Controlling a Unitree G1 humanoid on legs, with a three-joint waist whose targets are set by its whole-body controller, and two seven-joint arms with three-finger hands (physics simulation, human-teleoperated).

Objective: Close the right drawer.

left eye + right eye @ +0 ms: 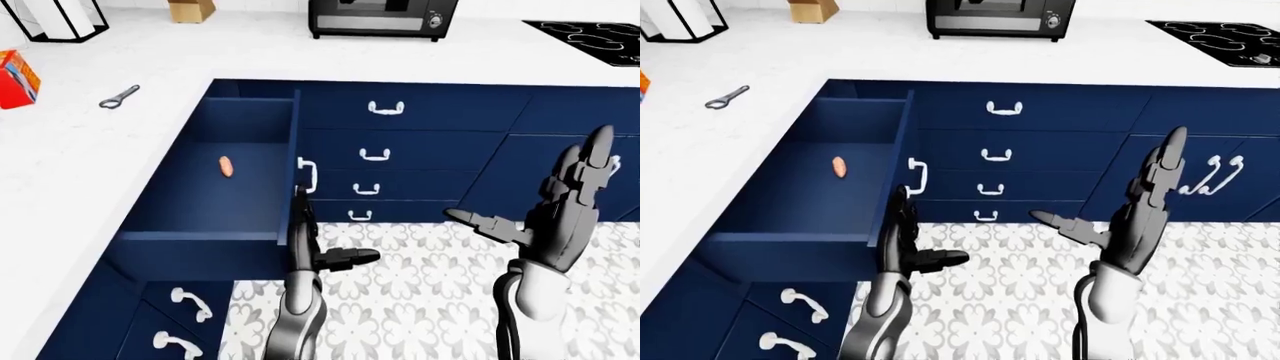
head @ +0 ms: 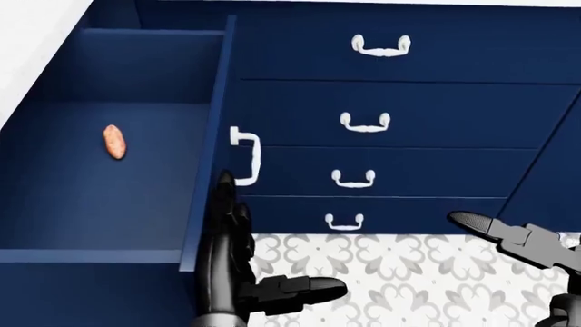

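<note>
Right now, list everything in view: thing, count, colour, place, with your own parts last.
Open drawer: one, navy, pulled out at left, white handle on its front.
Small oblong item: one, orange, on the drawer floor.
Closed drawers: four stacked, navy, white handles, upper middle.
Countertop: white, left and top.
Toaster oven: one, black, top centre.
Wrench-like tool: one, grey, on the counter at left.
Box: one, red, far left edge.
Cardboard box: one, tan, top.
Cooktop: one, black, top right.
Floor: grey patterned tiles.
Left hand: black, fingers extended by the drawer front.
Right hand: black, open, raised at right.
</note>
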